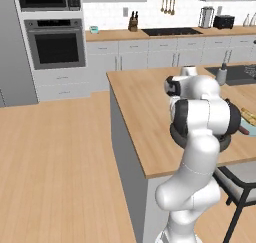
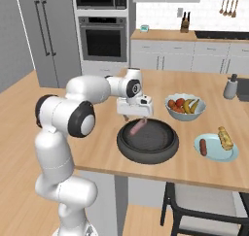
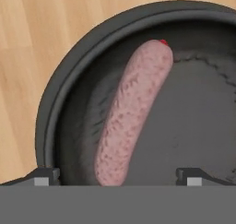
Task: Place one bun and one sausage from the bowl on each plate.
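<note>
A pink sausage [image 3: 133, 110] lies in the dark grey bowl [image 3: 60, 89], along its left inner wall. My gripper [image 3: 119, 177] hangs open just above it, one fingertip off each side of the sausage's near end, not touching. In the right base view the gripper [image 2: 136, 117] hovers over the far left part of the bowl [image 2: 148, 150], with the sausage [image 2: 137, 127] under it. To the right, a pale blue plate [image 2: 216, 155] carries a reddish-brown sausage [image 2: 203, 146] and a golden bun [image 2: 225, 138].
A pale bowl of fruit [image 2: 185, 106] stands behind the dark bowl. A grey soap dispenser [image 2: 230, 87] sits by the sink at the island's far right. A dark chair [image 2: 204, 201] is tucked under the island's near edge.
</note>
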Robot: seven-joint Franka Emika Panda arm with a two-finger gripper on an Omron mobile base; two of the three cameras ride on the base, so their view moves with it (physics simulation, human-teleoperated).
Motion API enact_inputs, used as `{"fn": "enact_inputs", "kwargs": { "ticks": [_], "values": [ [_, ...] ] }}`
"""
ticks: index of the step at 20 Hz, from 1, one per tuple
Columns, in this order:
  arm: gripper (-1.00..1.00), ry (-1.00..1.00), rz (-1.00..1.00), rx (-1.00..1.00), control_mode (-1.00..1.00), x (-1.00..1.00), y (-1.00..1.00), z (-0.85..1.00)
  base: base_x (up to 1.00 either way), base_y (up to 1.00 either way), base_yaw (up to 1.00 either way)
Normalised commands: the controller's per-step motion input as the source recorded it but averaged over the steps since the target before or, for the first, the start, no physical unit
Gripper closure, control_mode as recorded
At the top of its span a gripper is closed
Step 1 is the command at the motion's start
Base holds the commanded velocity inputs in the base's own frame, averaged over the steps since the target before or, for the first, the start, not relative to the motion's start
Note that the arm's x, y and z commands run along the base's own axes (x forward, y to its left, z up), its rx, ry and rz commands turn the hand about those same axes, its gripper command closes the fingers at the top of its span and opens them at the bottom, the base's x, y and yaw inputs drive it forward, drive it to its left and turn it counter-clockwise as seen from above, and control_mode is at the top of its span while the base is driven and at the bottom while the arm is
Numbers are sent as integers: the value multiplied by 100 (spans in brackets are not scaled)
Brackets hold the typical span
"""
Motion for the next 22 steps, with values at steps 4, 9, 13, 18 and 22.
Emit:
{"fn": "enact_inputs", "kwargs": {
  "ticks": [4, 9, 13, 18, 22],
  "values": [
    [-100, 2, 0, 6, -100, 0, -10, -34, 0, 0, 0],
    [-100, 0, 0, 6, -100, 0, 7, -61, 0, 0, 0],
    [-100, 0, 0, 2, -100, 1, 0, -36, 0, 0, 0],
    [-100, 0, 0, 0, -100, 0, -4, -12, 0, 0, 0],
    [-100, -14, 0, 2, -100, -21, -26, -12, 0, 0, 0]
  ]
}}
